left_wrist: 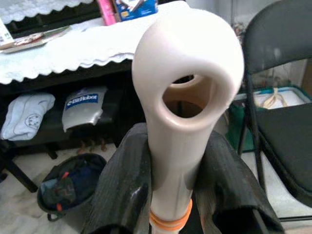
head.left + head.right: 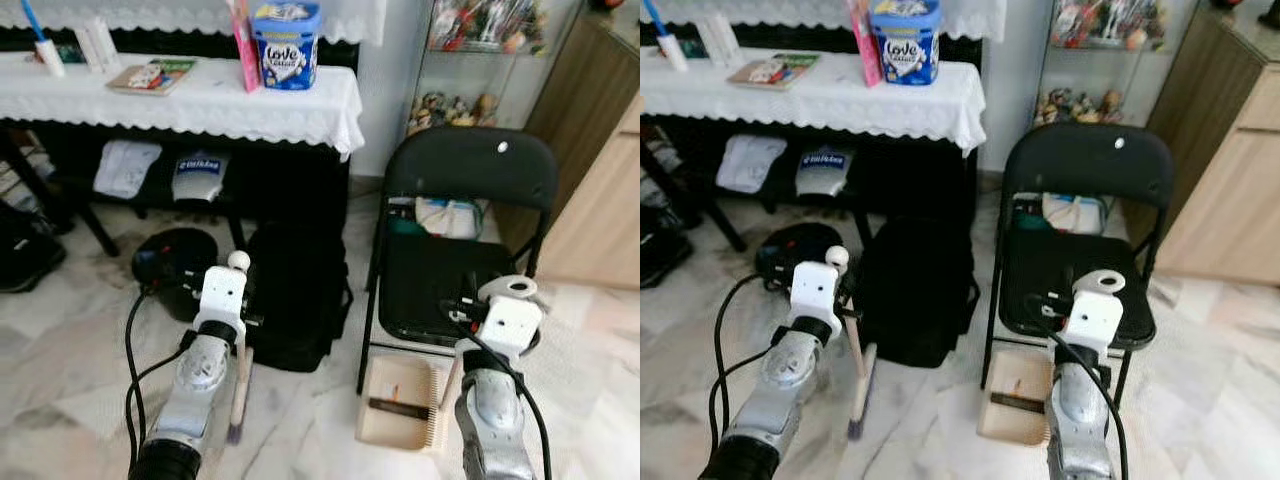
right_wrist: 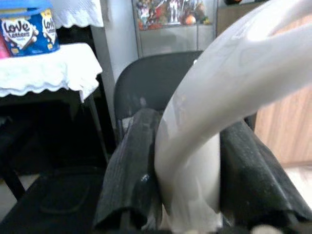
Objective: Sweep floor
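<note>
L gripper (image 1: 170, 204) clamped the broom (image 2: 239, 375), bristles on floor beside the bag (image 2: 295, 295). R gripper (image 3: 190, 195) clamped the dustpan (image 2: 398, 400) under the chair (image 2: 460, 230). Recommended: keep pan lip flat, sweep w/ short strokes toward it.

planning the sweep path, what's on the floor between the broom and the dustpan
Bare marble floor lies between the broom and the dustpan, seen in both eye views.

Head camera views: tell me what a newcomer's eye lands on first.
The two silver arms stand out: the left gripper is shut on a cream broom handle and the right gripper on the dustpan handle. The beige dustpan rests on the marble floor under the front of the black folding chair. A black backpack sits by the white-clothed table.
</note>
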You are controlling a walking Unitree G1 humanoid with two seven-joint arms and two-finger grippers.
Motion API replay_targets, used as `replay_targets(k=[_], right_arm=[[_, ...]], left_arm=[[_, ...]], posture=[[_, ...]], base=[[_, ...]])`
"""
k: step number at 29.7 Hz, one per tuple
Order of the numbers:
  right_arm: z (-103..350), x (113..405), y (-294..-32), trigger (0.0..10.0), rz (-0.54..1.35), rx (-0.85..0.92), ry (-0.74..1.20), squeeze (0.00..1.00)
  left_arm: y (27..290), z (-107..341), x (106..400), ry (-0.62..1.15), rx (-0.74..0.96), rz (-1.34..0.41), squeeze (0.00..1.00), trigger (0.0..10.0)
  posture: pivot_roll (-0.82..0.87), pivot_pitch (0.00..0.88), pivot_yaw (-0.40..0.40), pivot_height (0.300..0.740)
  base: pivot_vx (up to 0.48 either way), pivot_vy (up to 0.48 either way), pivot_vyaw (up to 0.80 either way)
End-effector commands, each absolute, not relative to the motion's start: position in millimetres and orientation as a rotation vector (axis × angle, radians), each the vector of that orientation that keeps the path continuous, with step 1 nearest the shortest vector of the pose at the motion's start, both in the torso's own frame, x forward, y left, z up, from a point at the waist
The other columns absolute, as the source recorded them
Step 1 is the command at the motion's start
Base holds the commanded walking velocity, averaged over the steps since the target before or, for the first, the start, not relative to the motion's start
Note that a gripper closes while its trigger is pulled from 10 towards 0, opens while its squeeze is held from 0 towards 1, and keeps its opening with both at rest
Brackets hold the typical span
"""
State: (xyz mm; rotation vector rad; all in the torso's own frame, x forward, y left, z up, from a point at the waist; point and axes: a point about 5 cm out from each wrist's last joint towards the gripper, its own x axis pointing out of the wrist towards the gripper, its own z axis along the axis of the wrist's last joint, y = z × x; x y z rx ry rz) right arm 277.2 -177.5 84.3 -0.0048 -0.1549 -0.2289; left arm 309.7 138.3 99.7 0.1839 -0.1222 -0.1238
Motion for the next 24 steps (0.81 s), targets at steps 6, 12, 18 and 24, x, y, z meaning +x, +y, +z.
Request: replay_targets(k=[6,12,18,24], right_arm=[[106,288,-135,10.0,-0.068,0.153,-0.239,0.00],[106,289,-131,10.0,-0.047,0.164,-0.235,0.00],[106,289,-132,10.0,-0.052,0.179,-0.227,0.00],[104,286,-136,10.0,-0.081,0.177,-0.223,0.00]], left_arm=[[137,115,313,-0.175,0.180,-0.113,0.00,10.0],[133,117,315,-0.178,0.175,-0.122,0.00,10.0],[129,118,315,-0.179,0.165,-0.155,0.00,10.0],[121,118,312,-0.185,0.163,-0.231,0.00,10.0]], posture=[[-0.07,0.000,0.081,0.740],[-0.07,0.000,0.083,0.740],[-0.07,0.000,0.089,0.740],[-0.08,0.000,0.093,0.740]], base=[[0.000,0.000,0.80],[0.000,0.000,0.79],[0.000,0.000,0.12],[0.000,0.000,0.00]])
